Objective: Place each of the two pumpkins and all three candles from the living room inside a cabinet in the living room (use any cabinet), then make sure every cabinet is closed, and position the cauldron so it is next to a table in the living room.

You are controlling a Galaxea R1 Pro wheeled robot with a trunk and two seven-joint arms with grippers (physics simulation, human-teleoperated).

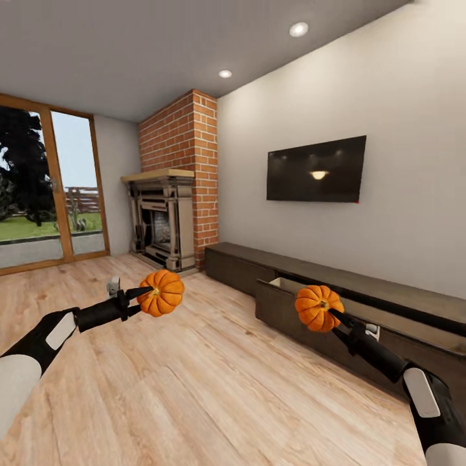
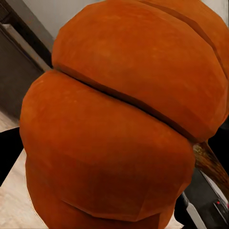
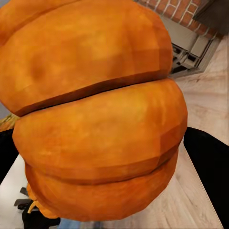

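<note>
Two robot arms reach forward over a wooden floor, each hand clamped on 1 orange pumpkin. Left hand (image 1: 144,294) holds the left pumpkin (image 1: 162,292) in the air, stem toward the hand. Right hand (image 1: 331,314) holds the right pumpkin (image 1: 318,307) just in front of an open drawer (image 1: 275,291) in the long dark cabinet (image 1: 362,298), which runs along the wall. Judged from this, both pumpkins are not yet stored; candles, closing and cauldron remain.
</note>
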